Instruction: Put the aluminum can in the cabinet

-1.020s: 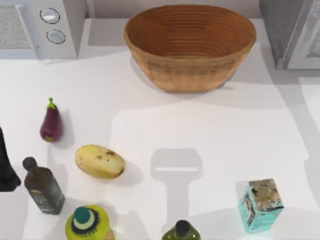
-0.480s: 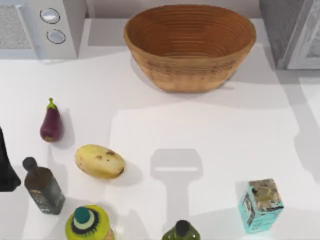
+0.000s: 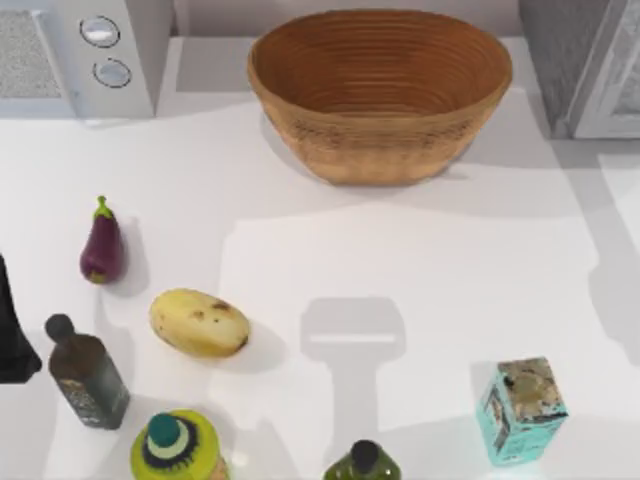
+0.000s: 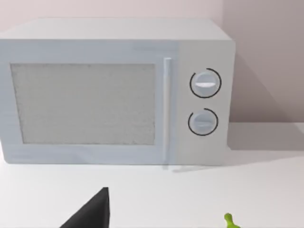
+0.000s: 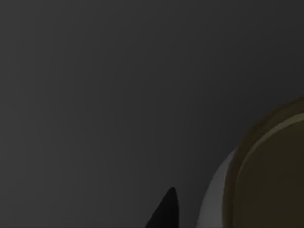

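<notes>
In the right wrist view, which is dark, the aluminum can shows its dull gold round top and a sliver of white side, very close to the camera. One dark fingertip of the right tool pokes in just beside the can, with a narrow gap between the two; whether the right tool is apart or together I cannot tell. Grey shadow lies behind the can, so its resting place cannot be made out.

At the top view's far right corner stands the cabinet, its speckled dark-grey side next to a pale framed door. A woven basket sits at the middle back of the white surface, and a white microwave with two round knobs fills the back left corner. An eggplant, a potato and a dark bottle lie on the left side, a teal carton near the front right.

The left arm rests at the left edge; its wrist view faces the microwave, with one dark finger low in the picture. The left tool's state cannot be told either.
</notes>
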Controlling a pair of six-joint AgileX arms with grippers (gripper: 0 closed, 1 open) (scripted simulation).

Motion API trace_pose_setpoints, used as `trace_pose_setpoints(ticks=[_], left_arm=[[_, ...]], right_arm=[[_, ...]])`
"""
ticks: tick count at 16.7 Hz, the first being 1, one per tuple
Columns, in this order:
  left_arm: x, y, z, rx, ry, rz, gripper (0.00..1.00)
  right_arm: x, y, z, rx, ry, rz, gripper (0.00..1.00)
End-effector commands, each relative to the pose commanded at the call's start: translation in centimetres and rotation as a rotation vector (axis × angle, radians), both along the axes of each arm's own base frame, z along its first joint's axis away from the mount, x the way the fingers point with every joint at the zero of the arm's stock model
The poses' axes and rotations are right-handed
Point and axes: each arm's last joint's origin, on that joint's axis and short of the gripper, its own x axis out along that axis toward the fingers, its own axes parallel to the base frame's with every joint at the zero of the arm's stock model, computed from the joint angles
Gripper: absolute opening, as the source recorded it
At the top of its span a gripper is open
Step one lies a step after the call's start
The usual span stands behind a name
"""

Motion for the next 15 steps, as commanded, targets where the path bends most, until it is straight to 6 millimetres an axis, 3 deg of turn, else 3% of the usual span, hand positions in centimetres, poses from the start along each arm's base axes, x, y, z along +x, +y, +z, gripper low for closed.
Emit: trace_pose_setpoints(ticks=[9,15], left_arm=[[0.00,0.00,0.00,0.000,0.000,0.000,1.00],[0.00,0.00,0.00,0.000,0.000,0.000,1.00]], right_arm=[[0.00,0.00,0.00,0.000,0.000,0.000,0.98],[0.00,0.00,0.00,0.000,0.000,0.000,1.00]])
